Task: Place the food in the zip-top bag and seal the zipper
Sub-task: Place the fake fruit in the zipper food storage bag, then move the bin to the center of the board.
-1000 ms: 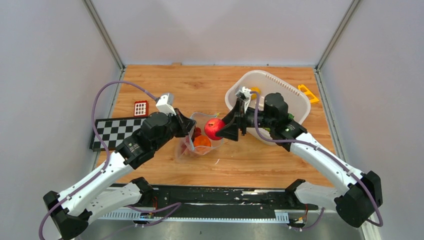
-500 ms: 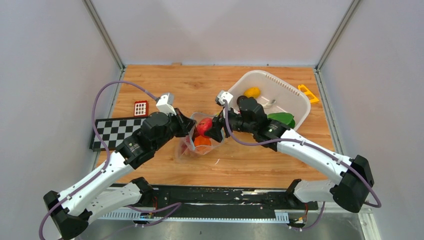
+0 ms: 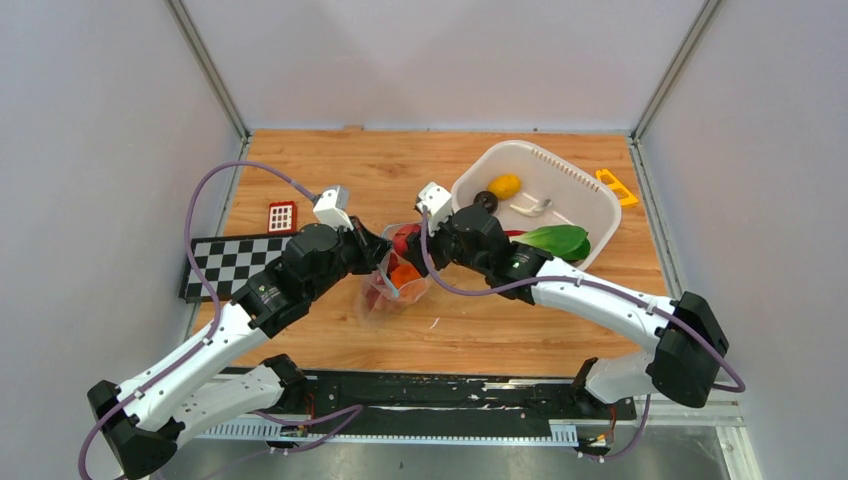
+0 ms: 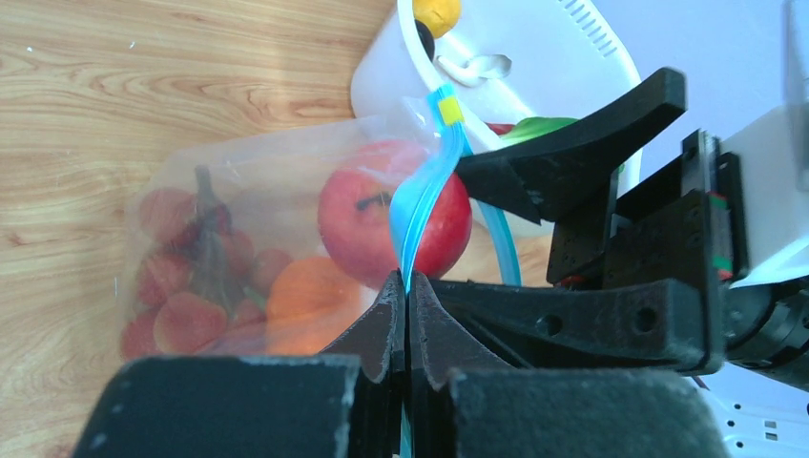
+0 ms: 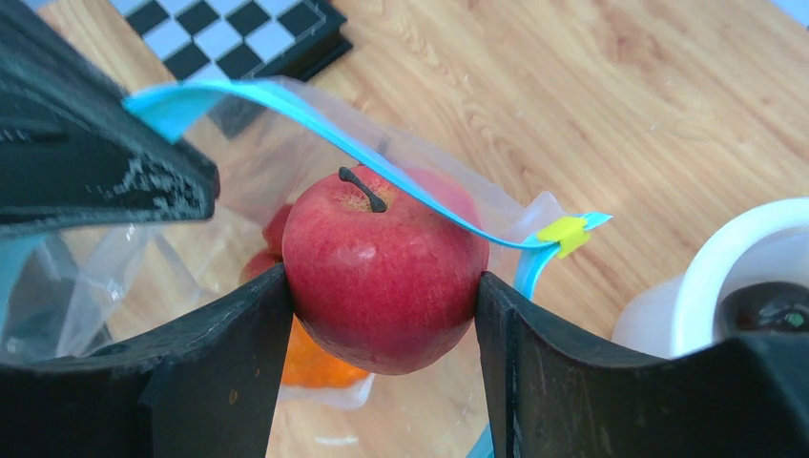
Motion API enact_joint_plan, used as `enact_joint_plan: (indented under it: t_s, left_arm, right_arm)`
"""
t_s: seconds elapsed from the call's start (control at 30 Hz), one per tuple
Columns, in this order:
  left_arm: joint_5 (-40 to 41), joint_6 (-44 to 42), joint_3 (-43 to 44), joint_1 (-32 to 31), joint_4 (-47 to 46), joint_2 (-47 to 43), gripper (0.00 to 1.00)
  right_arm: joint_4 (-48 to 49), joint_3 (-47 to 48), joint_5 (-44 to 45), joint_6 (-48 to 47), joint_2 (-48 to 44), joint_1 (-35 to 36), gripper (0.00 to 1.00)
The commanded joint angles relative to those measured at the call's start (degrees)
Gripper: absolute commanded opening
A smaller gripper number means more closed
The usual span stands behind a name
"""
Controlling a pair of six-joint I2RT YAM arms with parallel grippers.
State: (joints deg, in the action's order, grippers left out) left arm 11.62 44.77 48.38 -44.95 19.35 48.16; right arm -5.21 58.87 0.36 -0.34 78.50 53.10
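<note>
Left gripper [image 4: 405, 298]: fingers pressed together, pinching the zipper [image 4: 427, 186] at one end of the bag's mouth
Right gripper [image 5: 382, 301]: fingers spread around the red apple [image 5: 377, 253], one pad on each side, gripping it
Zip-top bag [image 4: 181, 191]: on the wooden table [image 3: 480, 320] between the two arms, mouth held open and raised
Red apple: at the bag's mouth, a teal strip crossing in front of its stem in the right wrist view, directly above the tangerine
Red grape bunch [image 4: 196, 272]: inside the bag, seen through the plastic
Orange tangerine [image 4: 310, 298]: inside the bag, beside the grapes
White basket [image 3: 565, 165]: just right of the bag, behind the right arm
Yellow lemon [image 3: 504, 185]: in the basket
Dark purple piece [image 3: 486, 200]: in the basket, near the lemon
Green leafy piece [image 3: 553, 240]: at the basket's near edge
Checkerboard [image 3: 225, 260]: left side of the table
</note>
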Motion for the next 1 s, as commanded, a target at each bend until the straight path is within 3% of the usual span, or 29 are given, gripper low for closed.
enact_joint_plan:
  t_s: [0.0,0.07,0.13,0.2,0.43,0.5,0.63,0.8,0.9,0.97]
  left_arm:
    - [0.19,-0.30,1.45,-0.03,-2.64,-0.05,0.00]
    - [0.37,-0.22,1.40,-0.01,-2.54,0.05,0.00]
    - [0.35,-0.28,1.44,-0.01,-2.60,0.19,0.00]
    - [0.26,-0.30,1.62,0.01,-2.58,0.56,0.00]
    - [0.51,-0.45,1.76,-0.02,-2.05,0.34,0.00]
    - [1.08,-0.43,1.64,-0.01,-1.78,0.09,0.00]
    - [1.30,-0.47,1.63,-0.01,-1.94,0.06,0.00]
    - [1.31,-0.65,1.63,0.03,-1.90,0.26,0.00]
    - [1.22,-0.65,1.62,0.02,-1.92,0.27,0.00]
    - [1.17,-0.57,1.61,0.02,-1.92,0.19,0.00]
  right_arm:
    - [10.42,-1.28,2.56,1.59,-2.29,-0.11,0.64]
    - [10.43,-1.30,-2.16,1.66,-2.13,-0.27,0.67]
    - [8.75,-0.27,-10.14,0.71,-0.59,-0.43,0.76]
    - [5.68,1.97,-14.00,1.07,1.98,-0.37,0.75]
    - [6.71,0.20,-10.50,3.66,1.03,-0.79,0.78]
    - [7.47,-0.38,-10.85,4.00,-1.29,-0.88,0.74]
    - [6.41,-0.59,-12.56,4.23,-5.62,-0.98,0.56]
    - [6.04,-1.51,-14.68,4.08,-12.54,-1.04,0.53]
    - [6.22,-3.21,-8.74,3.67,-16.44,-1.07,0.56]
    - [6.44,-4.53,0.64,3.47,-18.32,-1.05,0.60]
